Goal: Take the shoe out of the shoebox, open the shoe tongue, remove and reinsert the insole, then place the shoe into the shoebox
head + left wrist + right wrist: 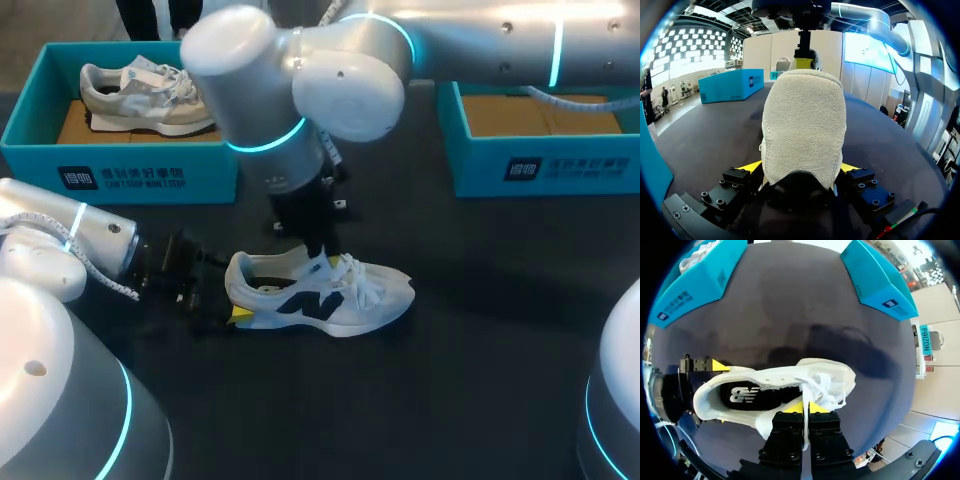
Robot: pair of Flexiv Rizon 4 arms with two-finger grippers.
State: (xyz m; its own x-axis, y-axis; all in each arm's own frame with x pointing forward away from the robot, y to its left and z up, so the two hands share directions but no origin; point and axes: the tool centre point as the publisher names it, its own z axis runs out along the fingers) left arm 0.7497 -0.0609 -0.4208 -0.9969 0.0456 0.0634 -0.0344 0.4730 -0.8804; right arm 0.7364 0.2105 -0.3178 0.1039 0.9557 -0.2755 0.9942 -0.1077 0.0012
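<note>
Left claw [800, 169] pinches the heel of the shoe [330, 295] from both sides, a yellow tip against each flank. Right claw [806, 407] reaches down from above, its tips pressed nearly together on a thin white edge of the shoe by the laces. The shoe stands on its sole in the middle of the table [480, 380], toe to my right. Two blue boxes sit along the far edge, well apart from it: the left box [120, 170] holds another shoe [140, 95], the right box [540, 165] shows brown cardboard inside
</note>
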